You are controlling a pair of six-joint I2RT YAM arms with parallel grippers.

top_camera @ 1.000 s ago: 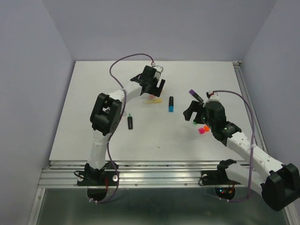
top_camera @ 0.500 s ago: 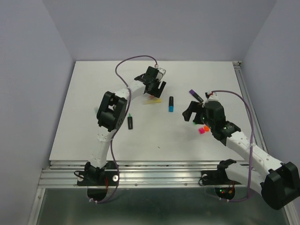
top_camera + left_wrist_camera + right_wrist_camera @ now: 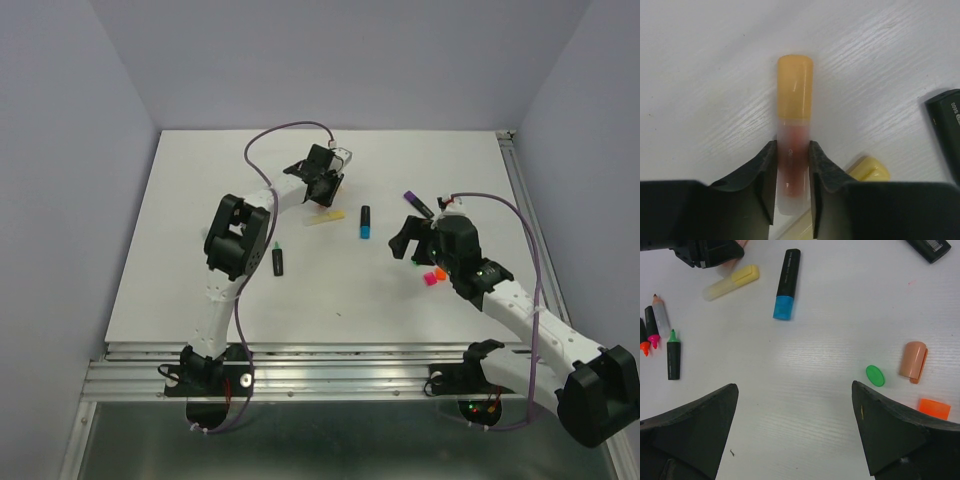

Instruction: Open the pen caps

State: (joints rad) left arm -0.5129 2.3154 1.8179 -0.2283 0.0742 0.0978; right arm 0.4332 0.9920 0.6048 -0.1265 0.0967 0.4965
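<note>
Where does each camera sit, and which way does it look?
Top external: high behind both arms, looking down on them and the table.
Left wrist: on that arm, looking along the left pincer, closed on the orange-capped marker.
Right wrist: on that arm, looking down past the open right pincer at loose caps.
Shared: top and right wrist show the blue-capped marker.

Four capped markers are showing: an orange-capped pastel marker [image 3: 795,130], a pale yellow marker [image 3: 732,281], a black marker with a blue cap [image 3: 786,284] and a black marker with a purple cap [image 3: 418,203]. Four uncapped markers are lying together at the left of the right wrist view: a green-tipped one [image 3: 673,357], a pink-tipped one [image 3: 651,322], an orange-tipped one [image 3: 643,346] and a grey-barrelled one [image 3: 661,319]. Four loose caps are sitting apart from any barrel: a green cap [image 3: 874,375], a peach cap [image 3: 912,359], an orange cap [image 3: 934,408] and a pink cap [image 3: 429,281].
</note>
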